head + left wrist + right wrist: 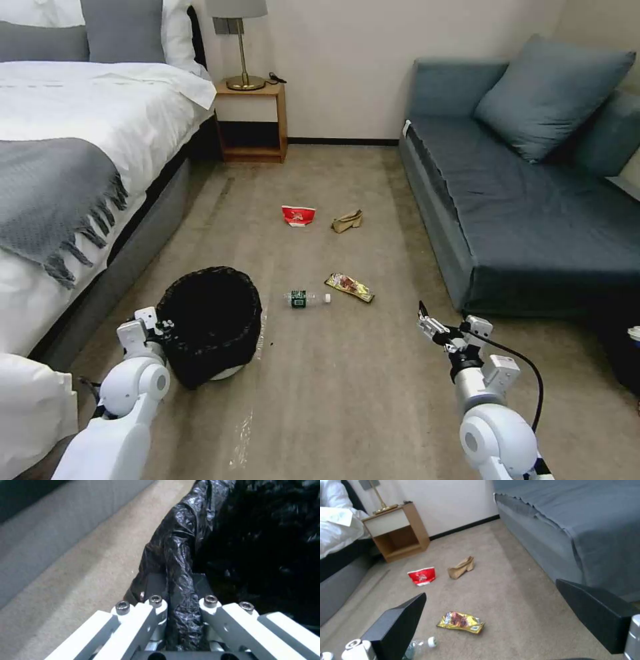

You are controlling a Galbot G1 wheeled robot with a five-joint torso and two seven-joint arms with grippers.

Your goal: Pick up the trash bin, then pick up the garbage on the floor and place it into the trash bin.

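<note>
Beige carpet floor (333, 400) runs between one white-sheeted bed (73, 127) with a fringed grey throw on our left and one blue-grey fabric sofa (527, 200) on our right. One wooden nightstand (252, 120) with a brass lamp stands against the far wall.

We count one small round white trash bin (212, 320) lined with a crinkly black plastic bag, sitting tilted on the carpet just beside the bed base; white shows only at its lower edge. Bag looks glossy and heavily wrinkled and covers the rim completely.

Left gripper (180, 602) is at the bin's near rim, on the bed side. In the left wrist view its fingers (156, 605) are pinched on the bag-covered rim, one on each side of it.

Right gripper (427, 325) hovers above the carpet near the sofa's front corner, fingers (400, 620) spread wide, holding nothing.

We count four garbage items, all on the carpet and apart from each other:
- one crushed red-and-white paper container (298, 215), farther back
- one crumpled tan paper (347, 221), near the container on the sofa side
- one yellow-brown snack wrapper (349, 287), nearer us
- one small clear bottle with dark green label (307, 299), lying on its side between bin and wrapper
</note>
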